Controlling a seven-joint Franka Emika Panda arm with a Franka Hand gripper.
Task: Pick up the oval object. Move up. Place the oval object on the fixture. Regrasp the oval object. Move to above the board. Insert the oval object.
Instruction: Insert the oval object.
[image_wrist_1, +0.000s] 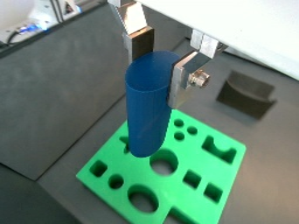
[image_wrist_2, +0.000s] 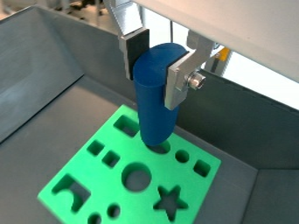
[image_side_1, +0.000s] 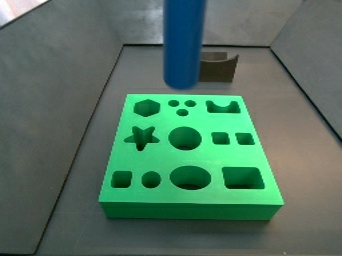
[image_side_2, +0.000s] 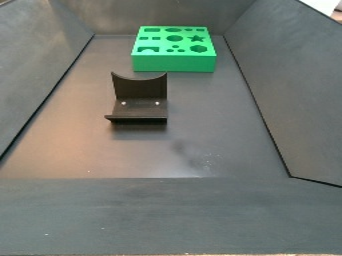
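Note:
In both wrist views my gripper (image_wrist_1: 162, 61) (image_wrist_2: 156, 66) is shut on the oval object (image_wrist_1: 146, 114) (image_wrist_2: 155, 114), a long blue peg that hangs upright from the silver fingers. The peg's lower end is above the green board (image_wrist_1: 117, 166) (image_wrist_2: 105, 179), apart from it. In a side view the peg (image_side_1: 185, 45) hangs over the board's (image_side_1: 154, 160) far edge, and the gripper is out of frame above. The dark fixture (image_wrist_1: 247, 94) (image_side_1: 218, 68) stands empty beyond the board. Another side view shows the fixture (image_side_2: 136, 100) and the board (image_side_2: 174, 64) but no gripper or peg.
Everything sits on the dark grey floor (image_side_2: 201, 150) of a bin with sloping dark walls (image_side_1: 80, 120) (image_side_2: 40, 90) on all sides. The board has many cut-out holes, among them a star (image_side_1: 142, 137), a hexagon and circles.

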